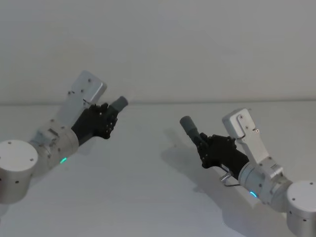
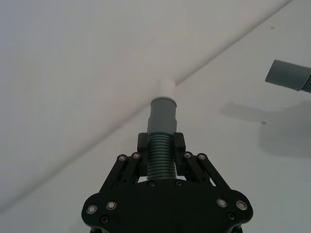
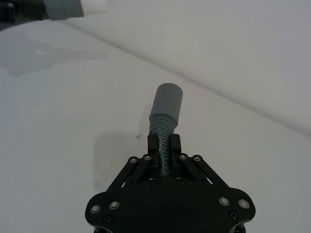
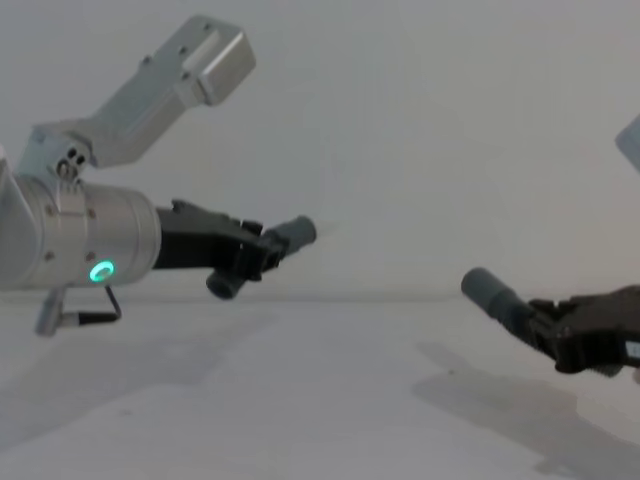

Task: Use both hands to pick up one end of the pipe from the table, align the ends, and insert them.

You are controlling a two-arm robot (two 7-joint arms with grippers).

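Near you on the right, your right tool squeezes the grey-ended pipe piece, held up off the counter. Farther back on the left, your left tool squeezes the white-tipped pipe piece, up in the air too. The two pieces are well apart.

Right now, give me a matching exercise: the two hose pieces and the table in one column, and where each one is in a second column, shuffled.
Column one:
1. white-tipped hose piece
2. plain-socket hose piece
3. table

Column two:
a. clamped in the right gripper
b. spread out below both pieces
c. clamped in the left gripper

Pairs: 1-c, 2-a, 3-b.
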